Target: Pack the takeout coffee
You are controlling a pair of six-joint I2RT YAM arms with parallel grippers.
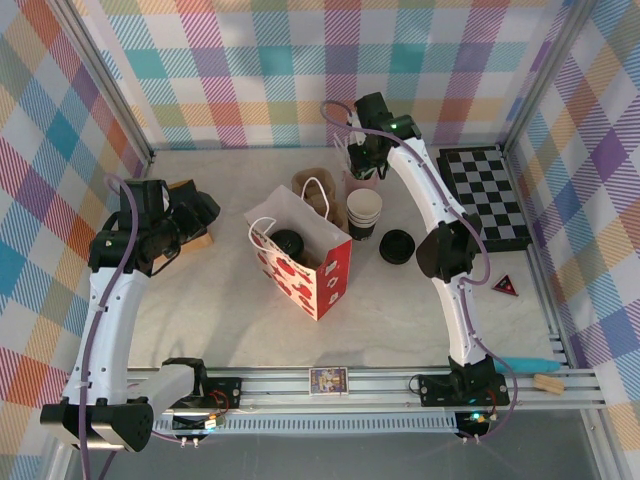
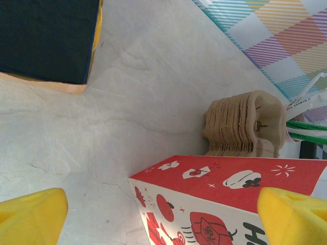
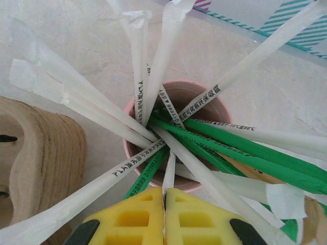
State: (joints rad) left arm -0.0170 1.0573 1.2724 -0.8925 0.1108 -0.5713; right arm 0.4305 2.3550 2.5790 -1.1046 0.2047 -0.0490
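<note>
The left gripper (image 1: 195, 215) hangs near the table's (image 1: 230, 320) left edge, fingers wide apart. The takeout coffee (image 1: 287, 242) sits in the red bag (image 1: 325, 280) mid-table. It looks light and squashy, so hold its sides gently. Near the back edge, the right gripper (image 3: 164, 199) pinches a white straw (image 3: 168, 173).

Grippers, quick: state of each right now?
Left gripper: jaws wide open, holding nothing.
Right gripper: jaws closed, apparently pinching a wrapped straw over the pink cup.
</note>
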